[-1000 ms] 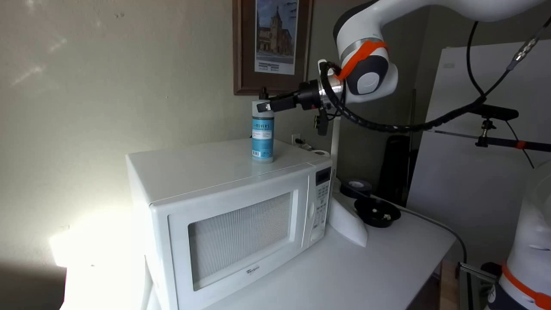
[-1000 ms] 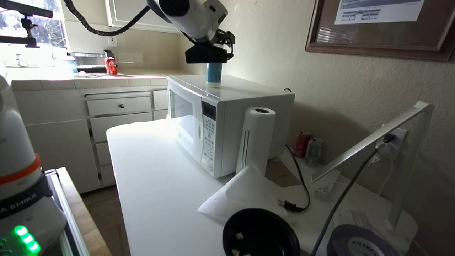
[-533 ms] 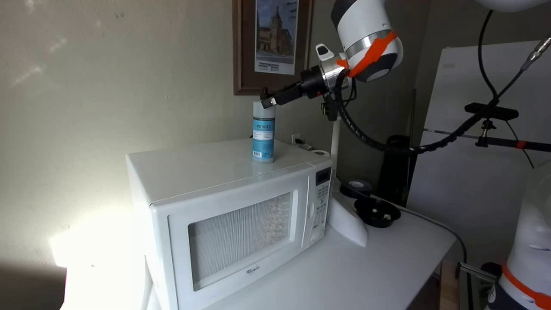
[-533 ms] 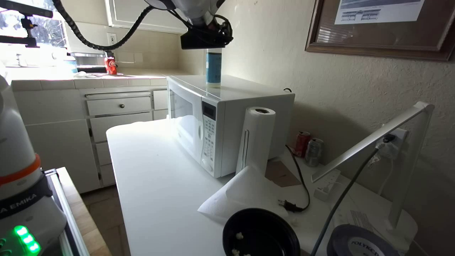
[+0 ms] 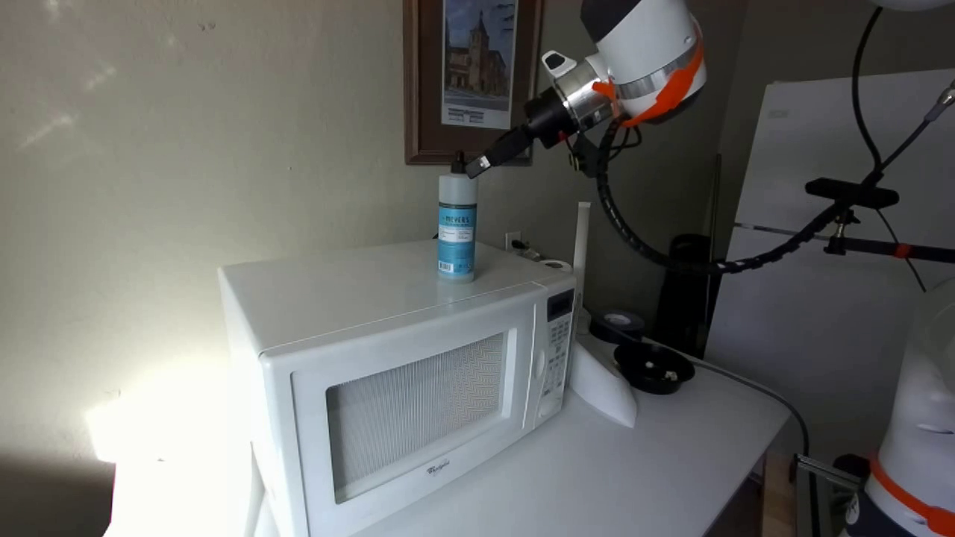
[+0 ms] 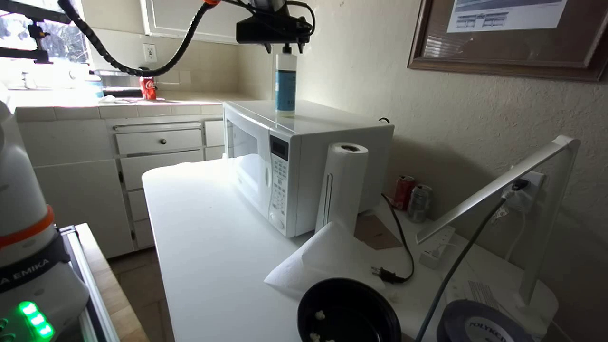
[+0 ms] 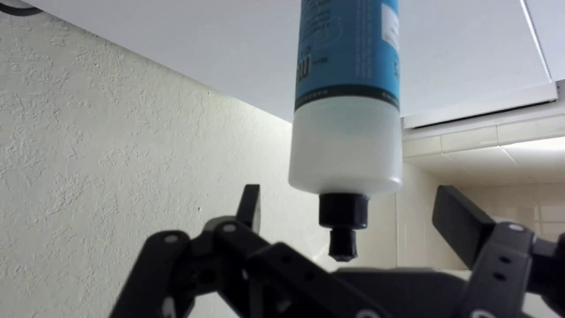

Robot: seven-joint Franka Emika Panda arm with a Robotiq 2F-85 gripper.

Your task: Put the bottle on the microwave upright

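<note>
My bottle [image 5: 456,231] stands upright on top of the microwave [image 5: 399,373], toward the front edge and nearer the end with the panel [image 5: 558,347]. I have the jaws spread wide: in the wrist view, where the bottle appears cap down, the black cap [image 7: 343,212] sits between them with a gap on each side, and the blue label [image 7: 348,48] is well clear of them. Both exterior views give me the jaws up at cap height, and in an exterior view I see them slant down from the arm [image 5: 649,60].

The desk [image 6: 223,266] carries the microwave. Beside its panel end I have a white roll [image 6: 343,185] standing, a sheet [image 6: 327,261] spread at its foot, and partly in front of the sheet a black bowl [image 6: 370,311] with a few white bits [image 6: 320,315] in it. Back by the wall [image 6: 356,47] a red can [image 6: 404,191] and a silver can [image 6: 420,204] stand side by side. A black cord [image 6: 403,232] runs down to a plug [image 6: 393,277] near the bowl, and tape [image 6: 484,327] lies to the right of the bowl at the bottom of that view. A white lamp [image 6: 494,188] angles over that part of the desk, and a framed picture [image 5: 478,67] hangs on the wall behind the microwave
</note>
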